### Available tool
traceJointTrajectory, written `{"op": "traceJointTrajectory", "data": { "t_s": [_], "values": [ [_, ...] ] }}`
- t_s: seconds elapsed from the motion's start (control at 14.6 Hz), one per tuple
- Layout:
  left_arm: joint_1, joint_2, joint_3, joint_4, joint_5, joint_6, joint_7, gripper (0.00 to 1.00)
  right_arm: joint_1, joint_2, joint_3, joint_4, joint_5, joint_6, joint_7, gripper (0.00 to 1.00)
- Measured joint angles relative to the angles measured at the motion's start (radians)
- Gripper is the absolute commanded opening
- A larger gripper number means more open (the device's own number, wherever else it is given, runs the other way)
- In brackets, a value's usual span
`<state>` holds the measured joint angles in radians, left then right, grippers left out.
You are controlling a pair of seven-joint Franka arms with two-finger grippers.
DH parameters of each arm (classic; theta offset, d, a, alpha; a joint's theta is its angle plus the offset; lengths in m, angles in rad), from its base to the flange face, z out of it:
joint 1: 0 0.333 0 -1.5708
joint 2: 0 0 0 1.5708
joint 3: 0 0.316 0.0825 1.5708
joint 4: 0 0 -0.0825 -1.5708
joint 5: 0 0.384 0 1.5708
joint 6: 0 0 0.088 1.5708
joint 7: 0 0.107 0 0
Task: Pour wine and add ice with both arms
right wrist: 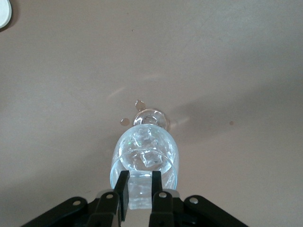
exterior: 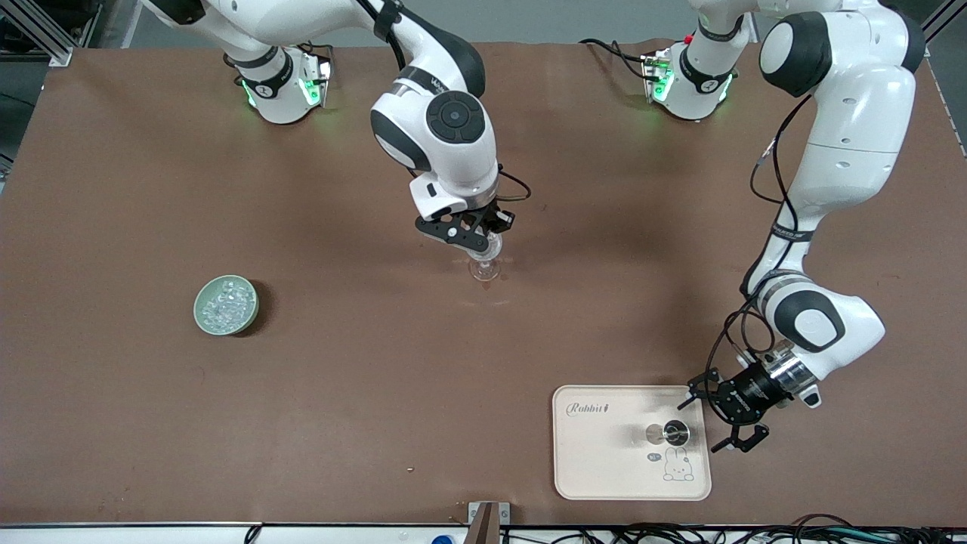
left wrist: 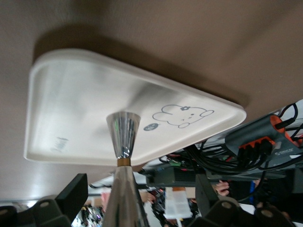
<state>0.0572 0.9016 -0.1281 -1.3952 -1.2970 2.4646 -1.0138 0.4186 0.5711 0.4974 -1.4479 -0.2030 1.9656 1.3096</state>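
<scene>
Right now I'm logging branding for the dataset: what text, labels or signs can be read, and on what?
"Rabbit": script on the cream tray, at its corner.
Small mark beside the tray's rabbit drawing: too small to read.
Lettering on both arms' links: too small to read.

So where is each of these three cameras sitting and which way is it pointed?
Front view: high across the table, facing both arms; left gripper open by the tray, right gripper at the glass.
Left wrist view: on the left arm, facing the tray and metal bottle; gripper fingers show.
Right wrist view: looking down at the glass; fingers pinch its rim.
Shared: tray, glass.
</scene>
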Motion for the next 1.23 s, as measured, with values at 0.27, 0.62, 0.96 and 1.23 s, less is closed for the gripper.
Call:
{"op": "traceJointTrajectory", "data": {
  "t_s": [0.27, 0.62, 0.96, 1.23],
  "values": [
    [0.009, -0.067, 0.039, -0.003, 0.389, -0.164, -0.004, 1.00, 0.000, 0.000, 0.000, 0.002, 0.000, 0.000, 0.000, 0.42],
    [0.010, -0.121, 0.047, 0.073, 0.890, -0.292, 0.003, 1.00, 0.000, 0.000, 0.000, 0.003, 0.000, 0.000, 0.000, 0.58],
    [-0.087, -0.190, 0.047, 0.130, 1.110, -0.291, -0.002, 1.00, -0.007, -0.005, -0.002, 0.024, -0.010, -0.004, 0.000, 1.00],
    [-0.110, -0.323, 0.060, 0.132, 1.219, -0.412, 0.154, 1.00, -0.076, -0.115, -0.006, 0.060, -0.115, -0.141, -0.017, 1.00]
  ]
}}
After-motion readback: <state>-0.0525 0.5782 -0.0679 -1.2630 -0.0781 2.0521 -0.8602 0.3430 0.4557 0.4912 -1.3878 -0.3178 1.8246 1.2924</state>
